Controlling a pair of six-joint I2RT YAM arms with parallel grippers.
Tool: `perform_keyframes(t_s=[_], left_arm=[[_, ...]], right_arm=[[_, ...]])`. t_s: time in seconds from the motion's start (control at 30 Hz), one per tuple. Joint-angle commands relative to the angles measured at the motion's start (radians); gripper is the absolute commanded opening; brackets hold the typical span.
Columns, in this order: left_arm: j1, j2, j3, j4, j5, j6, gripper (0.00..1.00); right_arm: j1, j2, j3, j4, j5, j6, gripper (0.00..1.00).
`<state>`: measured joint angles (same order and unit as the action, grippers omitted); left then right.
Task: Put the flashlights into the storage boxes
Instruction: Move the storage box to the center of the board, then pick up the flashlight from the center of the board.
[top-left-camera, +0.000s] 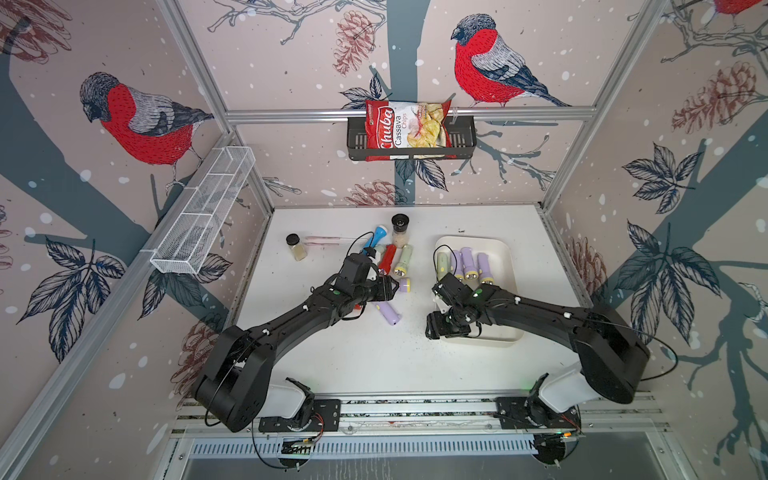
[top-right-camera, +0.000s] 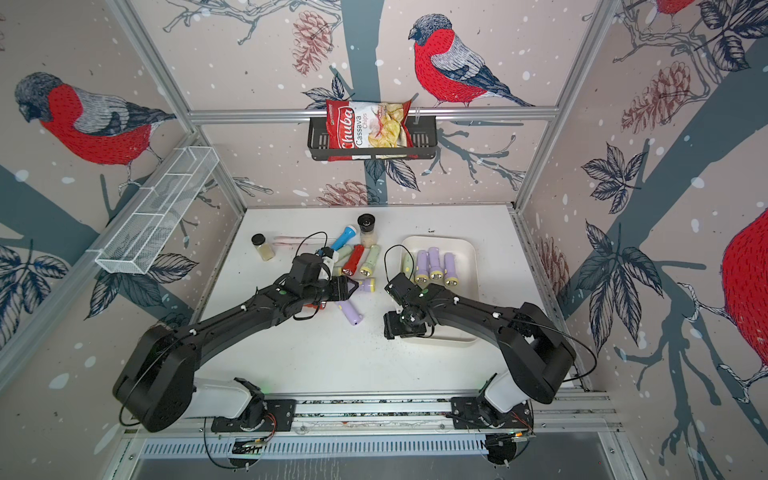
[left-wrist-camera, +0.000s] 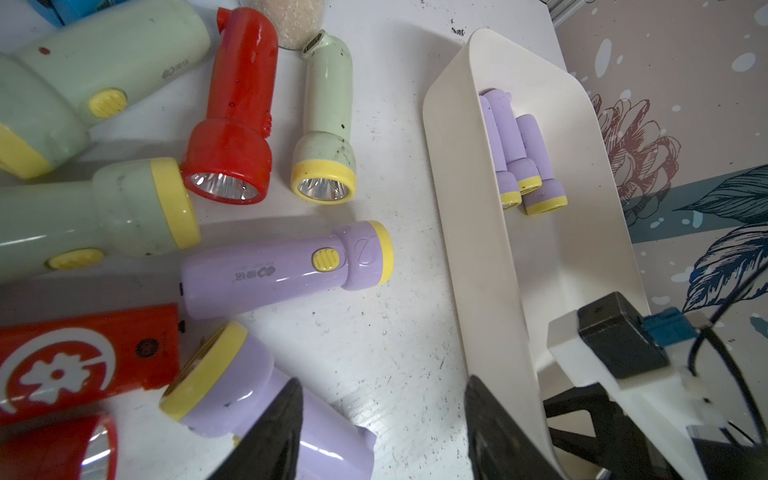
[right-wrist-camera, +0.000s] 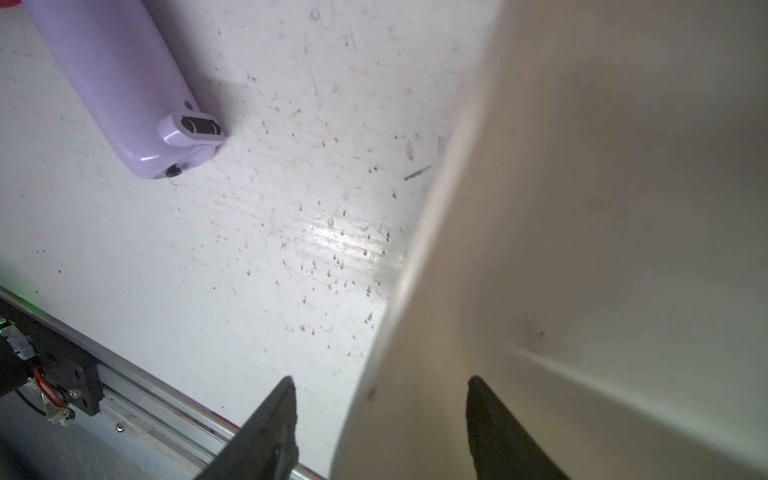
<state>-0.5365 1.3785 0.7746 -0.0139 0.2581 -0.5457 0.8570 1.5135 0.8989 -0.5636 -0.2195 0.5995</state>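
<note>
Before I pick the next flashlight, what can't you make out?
- Flashlights under the left arm: covered in both top views; the left wrist view cuts the flower-marked red flashlight at its edge.
- Tray near end: under the right arm in both top views, blurred in the right wrist view.
- Pale green flashlight in the tray: head behind the right arm; wall hides it from the left wrist view.
- Right gripper: astride the tray wall, contact unclear.

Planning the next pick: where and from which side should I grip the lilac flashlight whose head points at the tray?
Probably from above: pinch the lilac flashlight across its narrow barrel behind the switch. It lies flat, with bare table on both long sides there, and the wider head blocks slipping.
</note>
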Motion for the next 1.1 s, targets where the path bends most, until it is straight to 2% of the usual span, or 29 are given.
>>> perform_keyframes(t_s=[0.0, 0.27, 0.43, 0.73, 1.07], left_arm=[[0.001, -0.005, -0.004, 0.034, 0.007, -0.005, 0.61], [0.002, 0.008, 0.003, 0.042, 0.021, -0.019, 0.61], [0.014, -0.001, 0.004, 0.027, 0.013, -0.015, 0.62], [0.065, -0.061, -0.017, -0.028, -0.032, -0.024, 0.62], [0.209, -0.173, -0.104, -0.057, -0.016, -0.033, 0.62]], right_arm=[[0.001, -0.022, 0.016, -0.037, 0.019, 0.003, 0.65], [-0.001, 0.001, 0.222, -0.105, 0.117, -0.080, 0.66], [0.000, 0.065, 0.361, -0.124, 0.153, -0.155, 0.66], [0.031, 0.324, 0.654, -0.179, 0.148, -0.302, 0.66], [0.022, 0.619, 0.972, -0.234, 0.206, -0.520, 0.68]])
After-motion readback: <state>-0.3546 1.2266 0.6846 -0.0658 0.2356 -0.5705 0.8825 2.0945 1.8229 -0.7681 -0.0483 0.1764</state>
